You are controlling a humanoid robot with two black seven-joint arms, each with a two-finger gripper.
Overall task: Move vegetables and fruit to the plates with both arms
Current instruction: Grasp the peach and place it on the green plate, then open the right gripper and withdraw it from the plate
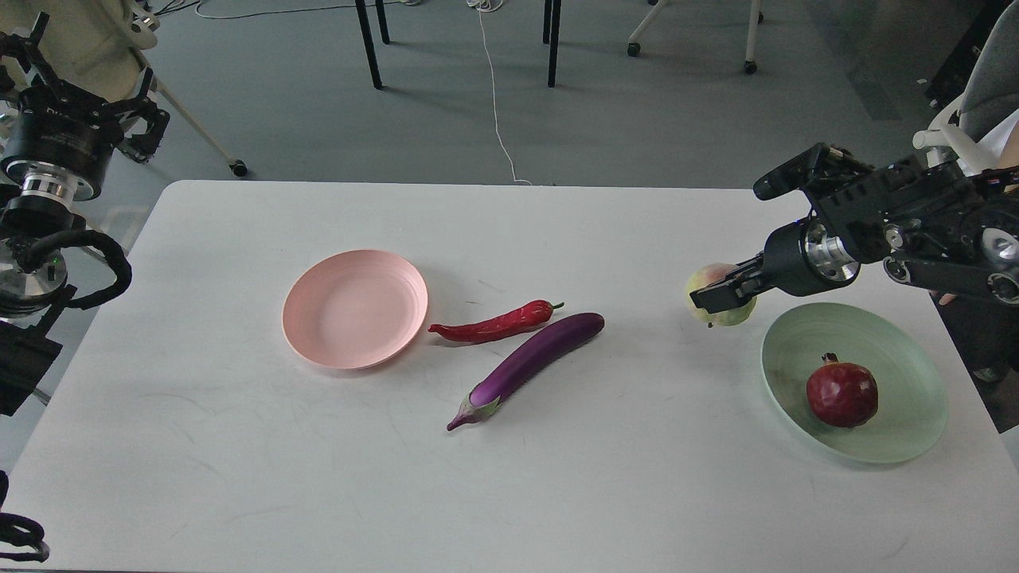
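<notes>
A pale yellow-green peach (719, 295) sits clamped in the right gripper (720, 296), apparently lifted just clear of the white surface (557, 477) and just short of the green plate (899, 446), where one dark-red pomegranate (841, 394) already lies. The fingers pinch the round fruit from the side, so the main risk is a slip: a smooth peach held off-centre could roll out and drop onto the surface, or land on the pomegranate and knock it against the ridged rim. Farther left, a purple eggplant (529, 362) and a red chili pepper (495, 324) lie side by side near the middle, close but seemingly not touching, with the pink plate (354, 308) bare just beside the chili's tip. The left gripper (76, 95) hangs well off the table's far left corner; its dark fingers are spread wide open. The count: two fruits, two vegetables, two plates, two arms.
</notes>
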